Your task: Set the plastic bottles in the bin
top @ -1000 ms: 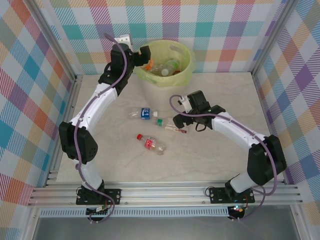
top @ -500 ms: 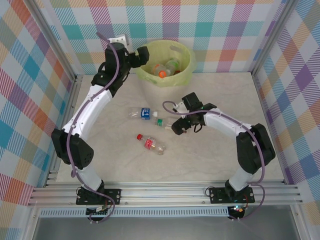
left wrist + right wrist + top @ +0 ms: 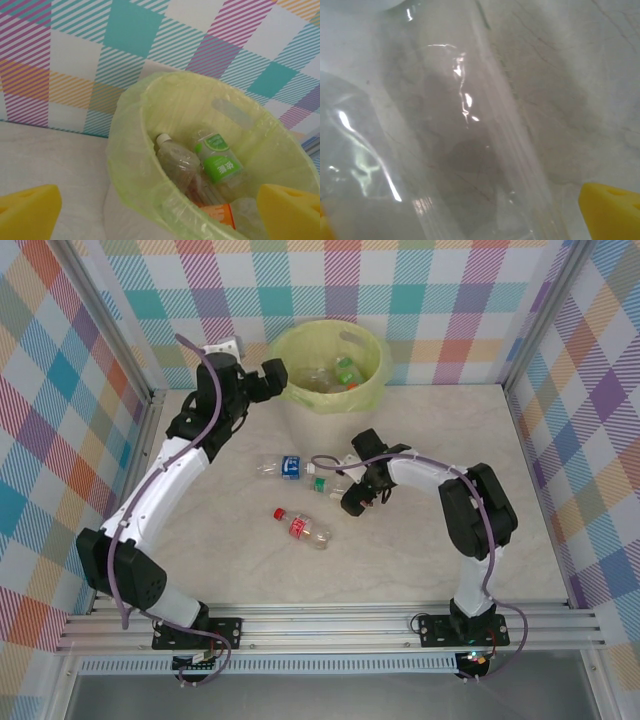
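Inside the bin (image 3: pixel 125 165), a bottle with a green label (image 3: pixel 218 162) has two big white signs on the green part. They look like Chinese or Japanese writing, but they are too blurry to read. Beside it in the bin, a bottle with an orange label (image 3: pixel 220 214) has tiny white marks. Those cannot be read either. In front of the bin, on the bench (image 3: pixel 420 560), lie a blue-label bottle (image 3: pixel 288 467), a green-band bottle (image 3: pixel 320 482) and a red-label bottle (image 3: pixel 299 528). Their labels are too small to read. No word or number can be read anywhere.
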You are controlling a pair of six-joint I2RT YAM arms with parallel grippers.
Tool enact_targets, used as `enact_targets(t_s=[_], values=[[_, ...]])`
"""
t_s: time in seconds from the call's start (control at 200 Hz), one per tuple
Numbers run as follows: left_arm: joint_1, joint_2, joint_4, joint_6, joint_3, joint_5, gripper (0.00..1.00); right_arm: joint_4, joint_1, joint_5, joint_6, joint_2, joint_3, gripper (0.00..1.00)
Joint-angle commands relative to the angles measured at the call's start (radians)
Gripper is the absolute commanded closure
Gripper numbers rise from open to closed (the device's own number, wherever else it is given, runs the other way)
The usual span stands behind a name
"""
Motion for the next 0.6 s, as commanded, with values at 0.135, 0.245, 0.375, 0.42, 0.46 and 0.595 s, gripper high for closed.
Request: enact_targets(t_s=[0.135, 0.245, 0.375, 0.42, 0.46, 0.595], values=[[0.007, -0.124, 0.044, -0.093, -0.135, -0.046, 0.0, -0.007, 0.014, -0.07, -0.063, 0.039, 0.043, 0.09], [0.011, -0.17, 0.044, -0.122, -0.2, -0.057, 0.0, 0.006, 0.016, -0.068, -0.075, 0.053, 0.048, 0.1], [0.019, -0.218, 0.045, -0.158, -0.28, -0.083, 0.0, 0.046, 0.024, -0.053, -0.1, 0.058, 0.029, 0.14], [0.023, -0.231, 0.044, -0.167, -0.305, -0.089, 0.0, 0.057, 0.028, -0.053, -0.111, 0.053, 0.02, 0.16], [0.027, -0.24, 0.04, -0.178, -0.329, -0.092, 0.0, 0.068, 0.032, -0.055, -0.118, 0.046, 0.012, 0.18], [0.041, -0.262, 0.015, -0.198, -0.385, -0.102, 0.0, 0.097, 0.042, -0.066, -0.128, 0.011, -0.02, 0.26]])
